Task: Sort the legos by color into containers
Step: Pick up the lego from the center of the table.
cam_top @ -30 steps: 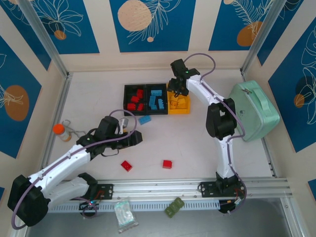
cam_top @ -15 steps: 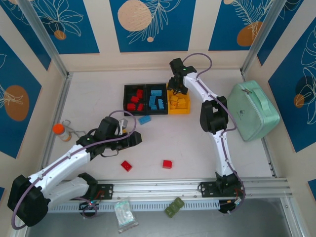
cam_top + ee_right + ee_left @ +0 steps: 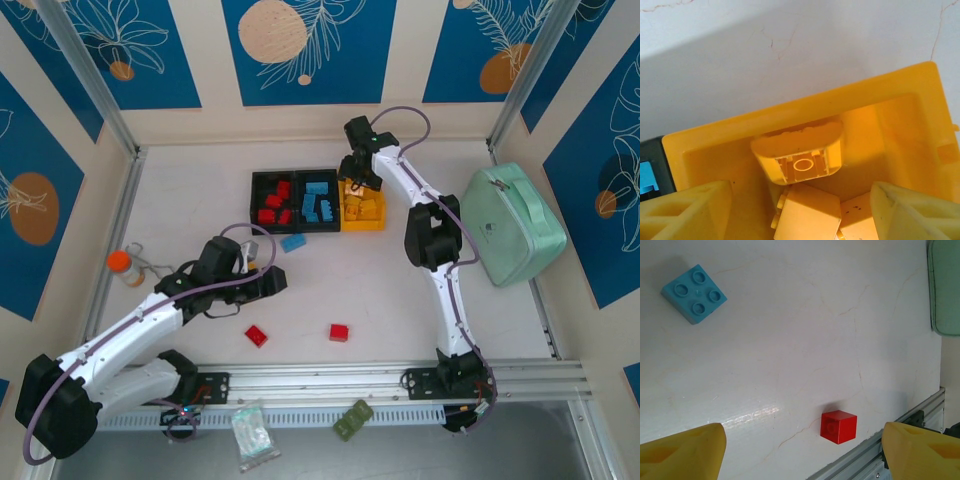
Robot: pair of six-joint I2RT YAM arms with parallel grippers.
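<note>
Right end effector (image 3: 800, 200) hangs open over the yellow bin (image 3: 890, 82), a yellow brick (image 3: 799, 155) lying inside. Left end effector (image 3: 802, 440) is open above the counter (image 3: 790, 340), near the red brick (image 3: 839, 426). It looks light, rigid and slick, so I'd pinch its flat opposite sides.

The pale, veined desk (image 3: 400, 270) carries a row of three joined bins (image 3: 297, 174) toward its far side, two black and one yellow. A blue brick (image 3: 293, 242) lies just in front of them, and a red brick (image 3: 256, 335) and a second red brick (image 3: 339, 332) lie apart near the front edge. A mint-green case (image 3: 515, 225) sits at the right and a small orange-capped bottle (image 3: 125, 266) at the left.
</note>
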